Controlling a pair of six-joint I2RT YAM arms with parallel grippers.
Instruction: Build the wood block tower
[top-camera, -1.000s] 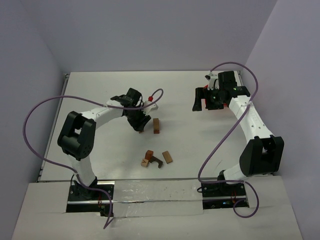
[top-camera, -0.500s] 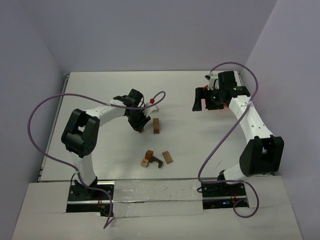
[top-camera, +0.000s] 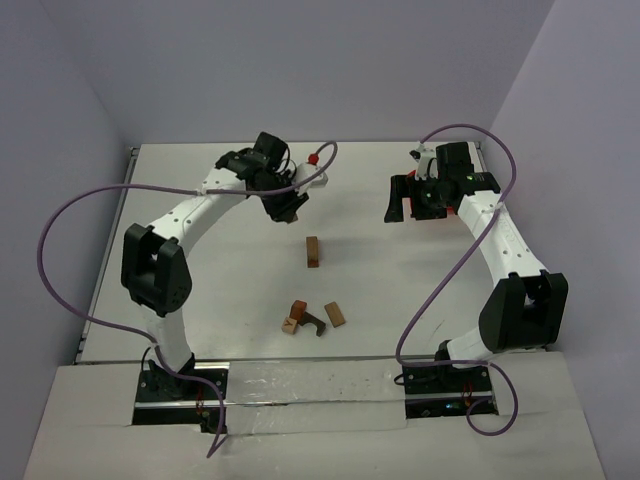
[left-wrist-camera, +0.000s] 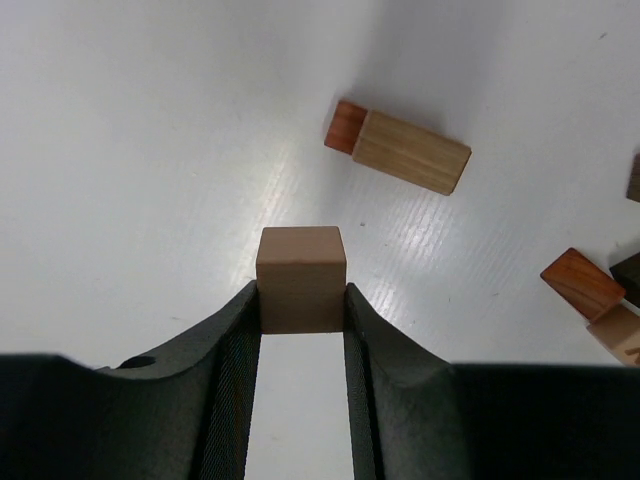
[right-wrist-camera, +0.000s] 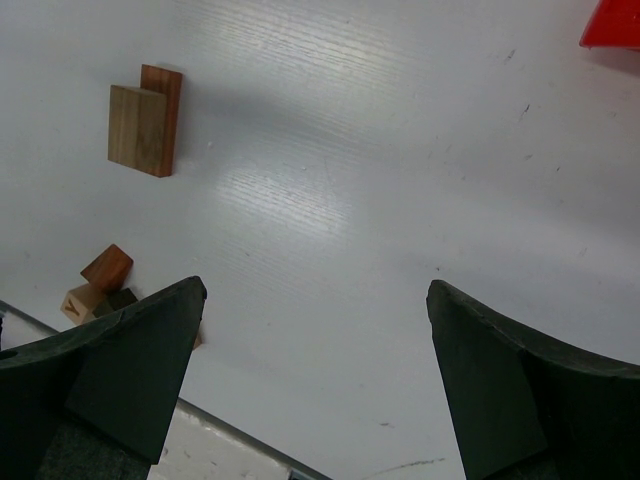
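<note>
We see the left gripper (left-wrist-camera: 300, 305) pinching a tan cube (left-wrist-camera: 300, 262) between its fingers, held over the table (top-camera: 380, 290) toward its far edge. The right gripper (right-wrist-camera: 315, 300) hangs with fingers spread wide near the far right corner, beside a red bin (right-wrist-camera: 615, 25). At the table's middle a tan bar (left-wrist-camera: 410, 152) lies on a reddish bar (left-wrist-camera: 347, 127). Close to the near edge sits a cluster of blocks (top-camera: 310, 318). One small tan block (right-wrist-camera: 77, 300) there bears a mark too small for us to read.

I can read no text, label or number anywhere. One tan block (left-wrist-camera: 620, 332) at the lower right edge of my left wrist view carries a reddish mark (left-wrist-camera: 631, 348), cut off and too small to make out.
</note>
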